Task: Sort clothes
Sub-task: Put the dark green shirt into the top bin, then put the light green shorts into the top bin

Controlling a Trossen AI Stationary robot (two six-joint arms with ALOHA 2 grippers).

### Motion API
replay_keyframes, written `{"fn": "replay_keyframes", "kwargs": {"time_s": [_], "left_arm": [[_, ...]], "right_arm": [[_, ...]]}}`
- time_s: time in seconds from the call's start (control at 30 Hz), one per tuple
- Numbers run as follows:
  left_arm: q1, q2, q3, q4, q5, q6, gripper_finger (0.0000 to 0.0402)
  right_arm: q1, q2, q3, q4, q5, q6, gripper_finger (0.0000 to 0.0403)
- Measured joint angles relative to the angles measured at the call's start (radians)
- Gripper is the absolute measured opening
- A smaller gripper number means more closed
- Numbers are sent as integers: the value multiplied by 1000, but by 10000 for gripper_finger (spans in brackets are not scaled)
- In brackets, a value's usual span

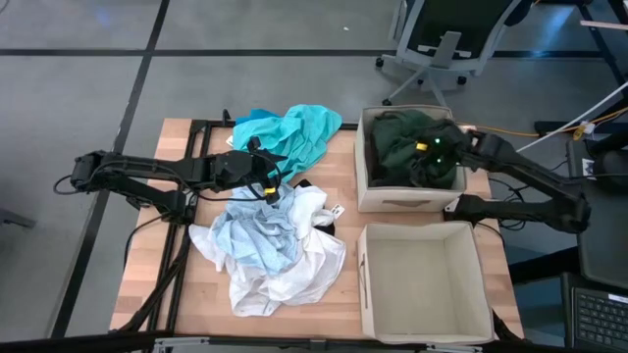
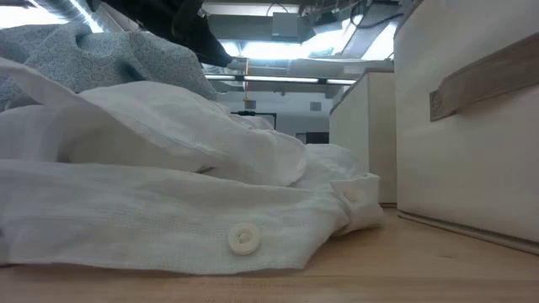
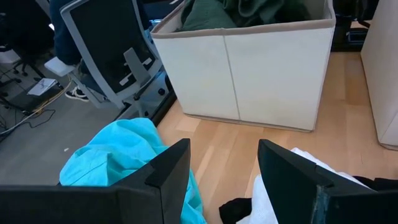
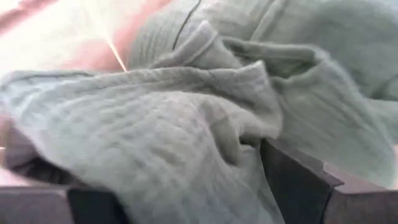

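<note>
A teal garment (image 1: 294, 132) (image 3: 118, 155) lies at the table's far middle. Nearer lies a heap of a pale blue garment (image 1: 255, 230) (image 2: 101, 50) and a white one (image 1: 304, 265) (image 2: 168, 219), with a bit of black cloth (image 3: 236, 208) beside it. My left gripper (image 1: 265, 186) (image 3: 224, 180) hovers open above the gap between the teal and the white cloth. A dark green garment (image 1: 402, 147) (image 3: 249, 12) (image 4: 186, 93) fills the far beige box (image 1: 365, 186). My right gripper (image 1: 432, 147) (image 4: 186, 180) stands open just above it. My right gripper comes slanting down at the dark green garment in the far box. A raised fold (image 4: 249, 124) of the cloth stands between the wide-apart fingers and lies against one finger (image 4: 292, 180). It is not pinched. The garment rests in the box.
A second beige box (image 1: 363, 284) (image 2: 472, 126) stands at the table's near right, next to the white garment. Black frame rails (image 1: 186, 211) run along the table's left part. An office chair (image 1: 442, 39) stands beyond the far edge.
</note>
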Motion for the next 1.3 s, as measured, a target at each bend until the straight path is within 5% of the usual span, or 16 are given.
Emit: {"fn": "replay_keyframes", "kwargs": {"time_s": [0.47,0.63,0.97,1.3], "left_arm": [[1,0,0,1,0,0,178],[17,5,0,2,0,-13,178],[170,142,1,-12,-2,-161,178],[329,289,59,-199,-2,-232,178]], "right_arm": [[1,-17,126,-192,-47,23,253],[1,-30,151,-210,-151,24,253],[0,-30,211,-163,-184,-6,253],[0,-32,210,-146,-174,-33,253]]}}
